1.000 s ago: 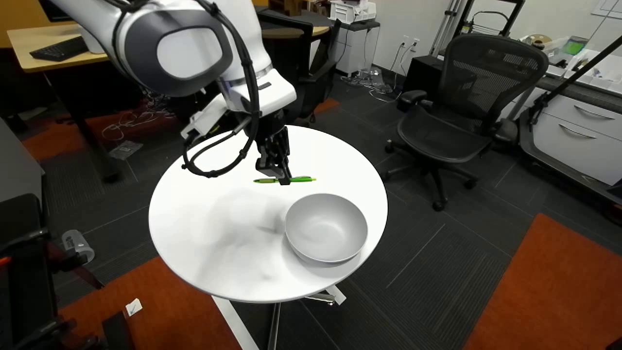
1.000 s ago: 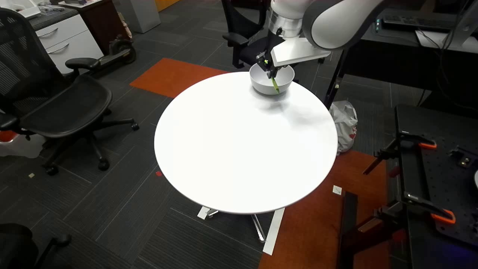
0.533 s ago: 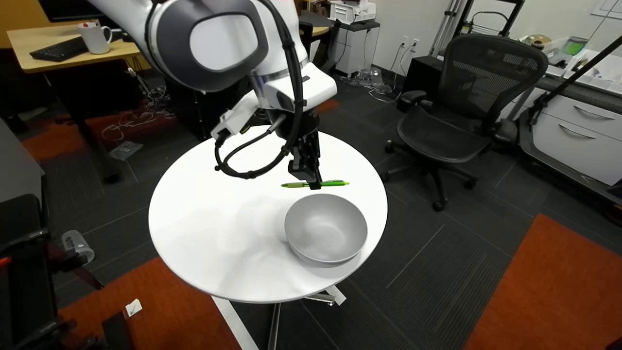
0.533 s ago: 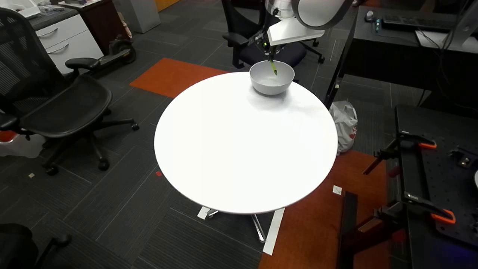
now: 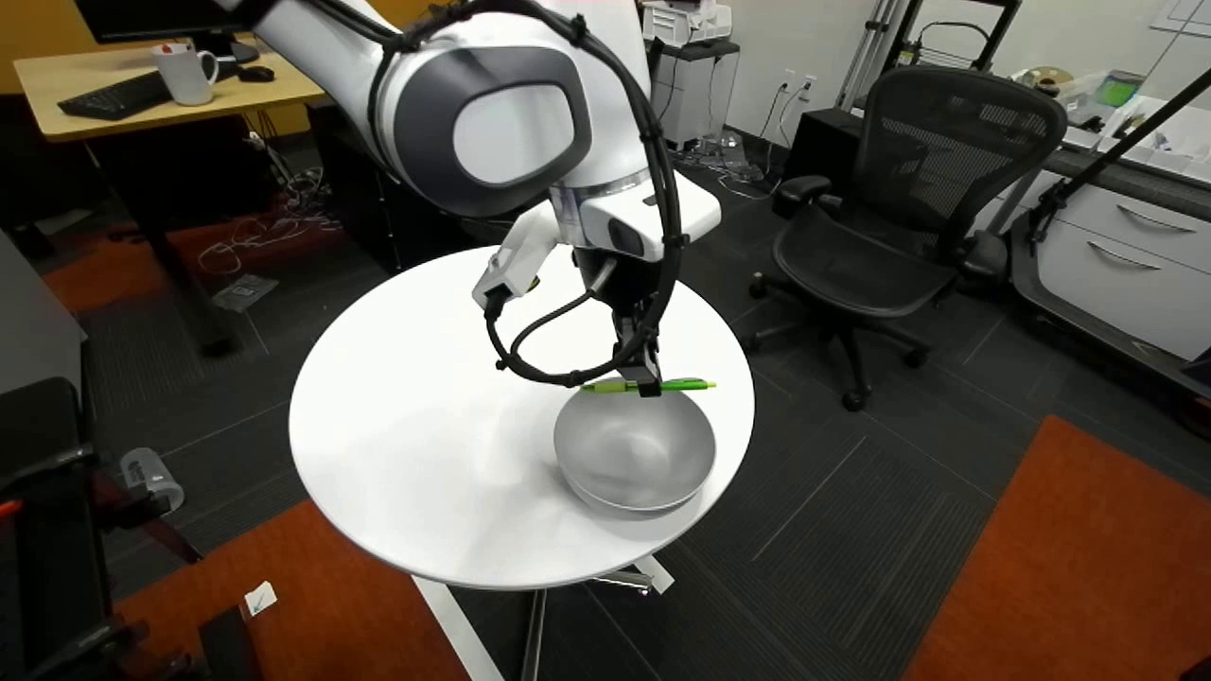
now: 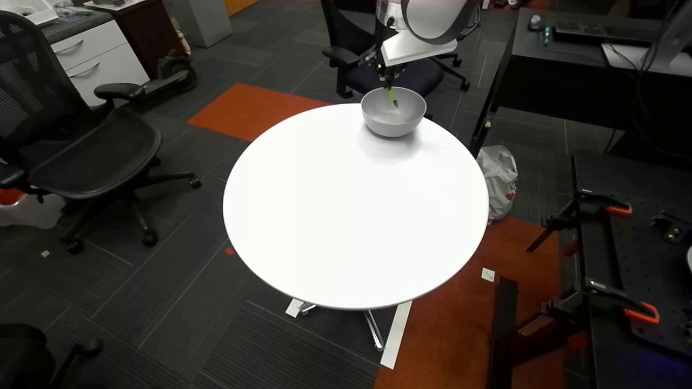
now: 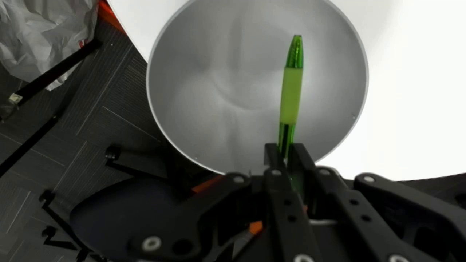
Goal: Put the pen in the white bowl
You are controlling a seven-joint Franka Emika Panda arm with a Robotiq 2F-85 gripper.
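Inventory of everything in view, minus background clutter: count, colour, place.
round table: 1, white, mid-scene
white bowl: 1, whitish-grey, on the table
pen: 1, green, held over the bowl
office chairs: at least 2, black, around the table
desks: at least 2, pale and dark, background
keyboards: at least 2, dark, on desks
mug: 1, white, on the pale desk
plastic bag: 1, whitish, beside the table
gripper: 1, black, shut on the pen
arm: 1, white and grey, over the table

Dark carpet, orange floor patches, black mesh chair, white drawers, pale desk
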